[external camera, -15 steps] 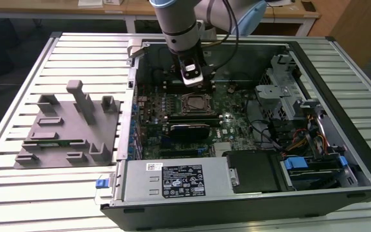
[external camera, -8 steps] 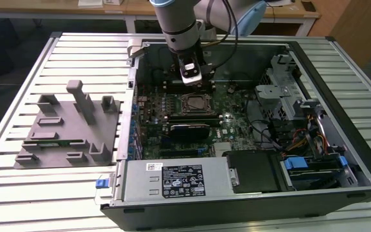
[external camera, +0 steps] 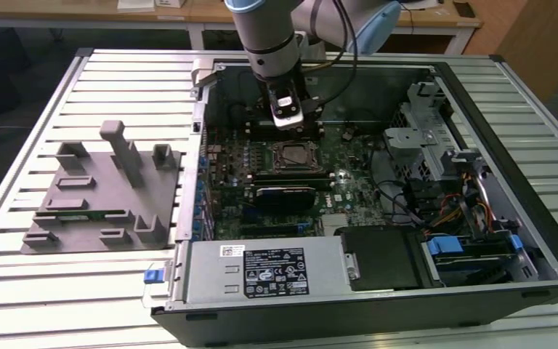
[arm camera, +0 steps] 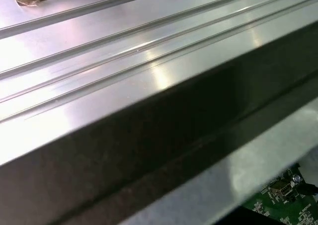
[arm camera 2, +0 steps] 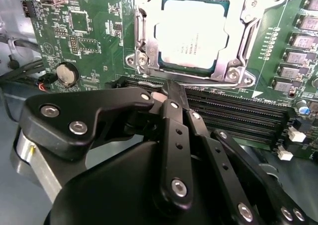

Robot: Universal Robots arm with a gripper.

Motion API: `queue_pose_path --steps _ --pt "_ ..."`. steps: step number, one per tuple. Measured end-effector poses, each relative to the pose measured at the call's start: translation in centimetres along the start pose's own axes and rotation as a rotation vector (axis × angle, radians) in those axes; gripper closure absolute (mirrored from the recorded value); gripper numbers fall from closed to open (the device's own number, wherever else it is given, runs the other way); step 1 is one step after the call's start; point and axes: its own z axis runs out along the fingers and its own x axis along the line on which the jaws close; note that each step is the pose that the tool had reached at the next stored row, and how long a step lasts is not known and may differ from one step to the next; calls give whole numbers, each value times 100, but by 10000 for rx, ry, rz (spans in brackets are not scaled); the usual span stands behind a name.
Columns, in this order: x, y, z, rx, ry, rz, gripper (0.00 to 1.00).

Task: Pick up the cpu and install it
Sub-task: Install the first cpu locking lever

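Cpu (arm camera 2: 191, 36): silvery-white metal top, satin finish, faint print; thin tan-green rim.
Socket frame (arm camera 2: 144, 46): bright bare metal, glossy, screw heads polished.
Motherboard (arm camera 2: 94, 41): green laminate, semi-gloss.
Memory slots (arm camera 2: 238, 111): black plastic, matt, finely ribbed.
Gripper (arm camera 2: 166, 98): black linkages, matt and smooth; silver metal fasteners.
Table (external camera: 124, 80): ribbed bare metal, brushed, reflective in first wrist view (arm camera: 124, 51).
Grey tray (external camera: 104, 196): matt grey plastic look.
Computer case (external camera: 376, 309): black outer wall, dull sheen.
Power supply (external camera: 259, 269): plain grey sheet metal, paper labels.
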Motion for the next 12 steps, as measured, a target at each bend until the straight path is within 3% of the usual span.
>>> queue_pose_path --steps 12 --pt "6 -5 23 116 -59 -39 89"
